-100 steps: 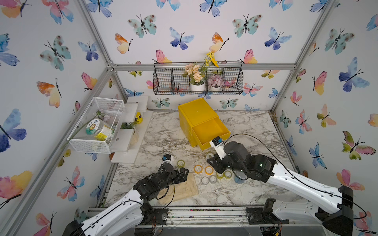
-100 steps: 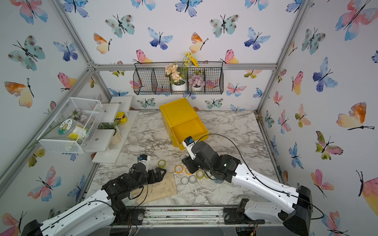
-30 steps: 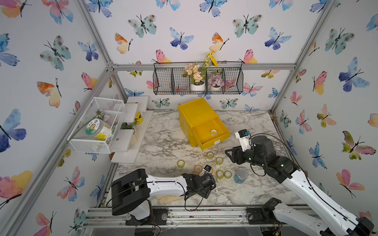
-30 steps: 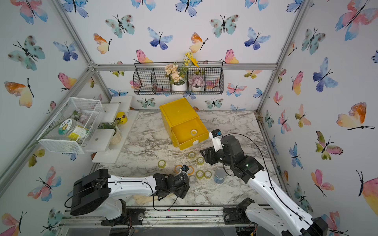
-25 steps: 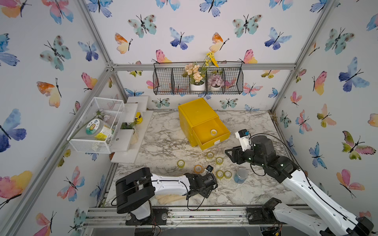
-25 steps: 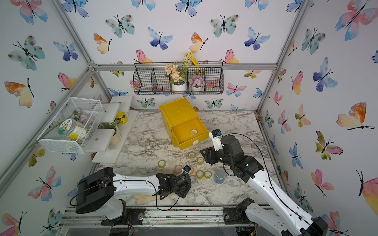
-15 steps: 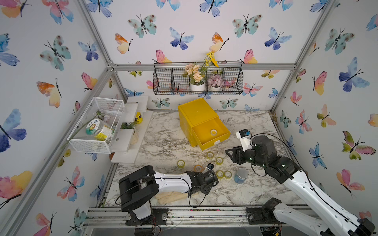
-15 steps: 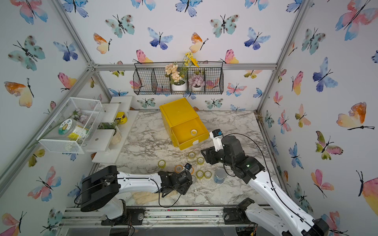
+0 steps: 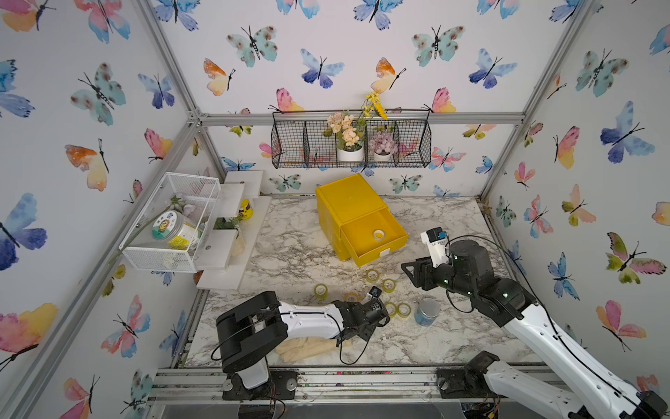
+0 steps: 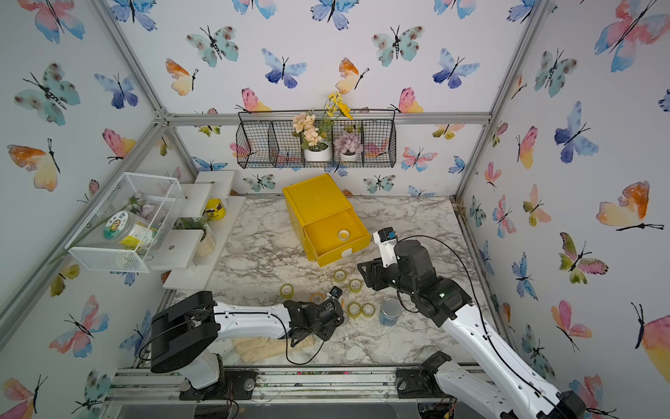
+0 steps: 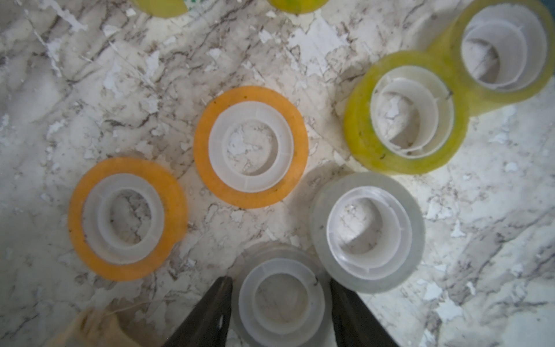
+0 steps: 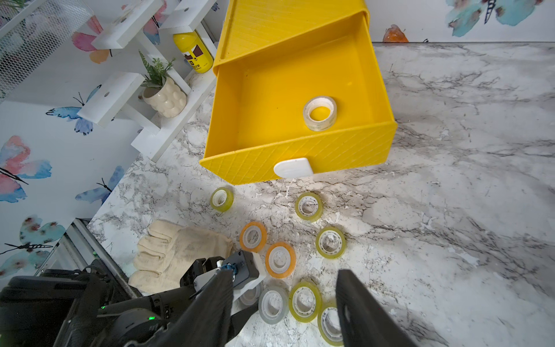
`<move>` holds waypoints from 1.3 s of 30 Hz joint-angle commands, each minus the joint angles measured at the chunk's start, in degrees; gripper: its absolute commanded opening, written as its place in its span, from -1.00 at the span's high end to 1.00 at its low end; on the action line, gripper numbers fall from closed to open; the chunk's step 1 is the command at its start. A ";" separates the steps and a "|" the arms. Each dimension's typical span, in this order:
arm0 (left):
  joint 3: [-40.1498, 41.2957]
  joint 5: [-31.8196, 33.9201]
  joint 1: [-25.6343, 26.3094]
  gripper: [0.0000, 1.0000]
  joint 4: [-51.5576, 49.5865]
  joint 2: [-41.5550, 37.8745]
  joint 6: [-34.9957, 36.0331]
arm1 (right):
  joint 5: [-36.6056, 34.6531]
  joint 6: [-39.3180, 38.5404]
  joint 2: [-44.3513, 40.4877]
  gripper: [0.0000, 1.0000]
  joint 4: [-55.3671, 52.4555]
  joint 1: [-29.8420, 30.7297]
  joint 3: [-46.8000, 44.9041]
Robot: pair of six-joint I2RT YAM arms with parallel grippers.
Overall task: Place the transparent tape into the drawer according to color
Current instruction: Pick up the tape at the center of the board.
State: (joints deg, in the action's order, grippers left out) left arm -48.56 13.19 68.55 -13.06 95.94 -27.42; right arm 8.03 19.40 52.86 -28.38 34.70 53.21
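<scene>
Left wrist view: the left claw (image 11: pixel 280 280) has been narrowed onto a grey tape ring (image 11: pixel 282 266) lying in front of the drawer (image 12: pixel 345 150); lifting is judged next. The right claw (image 12: pixel 283 272) is held apart, empty.

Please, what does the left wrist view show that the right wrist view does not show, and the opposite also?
Only the left wrist view shows the left gripper with its fingers on either side of a colourless grey tape ring; whether they grip it is unclear. Only the right wrist view shows the open yellow plastic drawer holding one colourless tape ring, the cream fabric glove, and the right gripper, open and empty. Both show two orange tape rings, yellow-green tape rings and the marble table.
</scene>
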 commanded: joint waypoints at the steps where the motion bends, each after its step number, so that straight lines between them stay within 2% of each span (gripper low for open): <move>1: 0.33 -2.65 -0.06 -0.14 -7.25 1.68 -0.34 | -1.70 -0.85 -0.49 -0.19 -1.21 0.02 2.21; 7: -0.05 -1.94 -0.09 -0.08 -10.97 1.73 -1.30 | -1.65 -0.94 -0.06 -0.19 -0.90 0.02 2.34; 13: 1.05 -3.84 -0.13 0.02 -8.52 0.87 -1.41 | -1.55 -0.69 0.22 -0.19 -0.45 0.02 1.73; 15: 0.83 -4.18 -0.11 0.12 -8.51 0.69 -1.50 | -1.68 -0.26 0.22 -0.19 -0.48 0.02 1.37; 20: 0.45 -4.11 -0.15 0.17 -9.11 -1.23 -1.83 | -2.78 0.77 0.30 -0.22 0.15 0.02 -0.20; 31: -2.45 -5.92 -0.18 0.25 -12.98 -7.50 -1.52 | -3.73 1.52 0.19 -0.22 0.52 0.02 -1.13; 39: -3.17 -8.06 -0.14 0.29 -18.56 -15.22 -2.93 | -4.61 1.78 0.13 -0.23 1.72 0.02 -1.78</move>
State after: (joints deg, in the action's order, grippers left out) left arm -50.15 7.60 68.47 -27.09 84.38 -29.26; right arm 5.13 20.56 53.45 -28.01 34.70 52.31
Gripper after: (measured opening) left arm 0.487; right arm 0.615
